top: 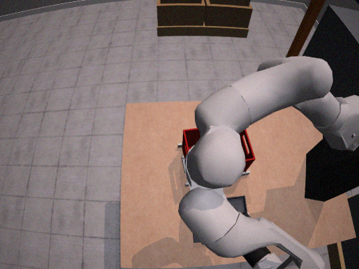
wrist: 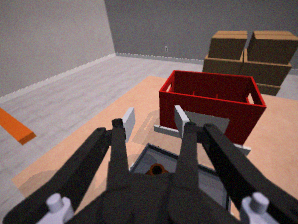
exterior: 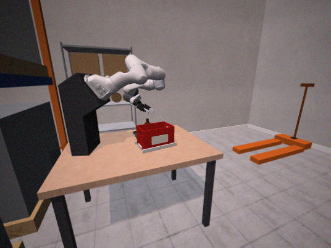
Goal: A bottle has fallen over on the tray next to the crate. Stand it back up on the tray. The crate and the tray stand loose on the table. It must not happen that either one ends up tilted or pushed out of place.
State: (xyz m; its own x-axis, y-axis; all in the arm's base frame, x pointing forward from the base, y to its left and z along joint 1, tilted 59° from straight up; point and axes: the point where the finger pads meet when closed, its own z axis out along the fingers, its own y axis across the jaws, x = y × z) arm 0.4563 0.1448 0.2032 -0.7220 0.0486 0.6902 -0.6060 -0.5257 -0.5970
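Observation:
A brown bottle (exterior: 147, 120) (wrist: 157, 170) stands upright on the dark grey tray (wrist: 161, 151) (top: 238, 202), just behind the red crate (exterior: 155, 136) (wrist: 210, 100) (top: 191, 137). In the wrist view I see only the bottle's top, from above, low between the fingers. My gripper (exterior: 147, 108) (wrist: 154, 114) hangs in the air above the bottle and tray, clear of both. Its fingers stand about half apart with nothing between them. In the top view the arm hides the gripper and the bottle.
The crate rests on a pale flat base (exterior: 157, 147) (wrist: 165, 131). The black robot pedestal (exterior: 80, 114) stands at the table's back left. Cardboard boxes (top: 204, 17) (wrist: 250, 55) sit on the floor beyond the table. An orange pallet jack (exterior: 272, 148) lies far to the right.

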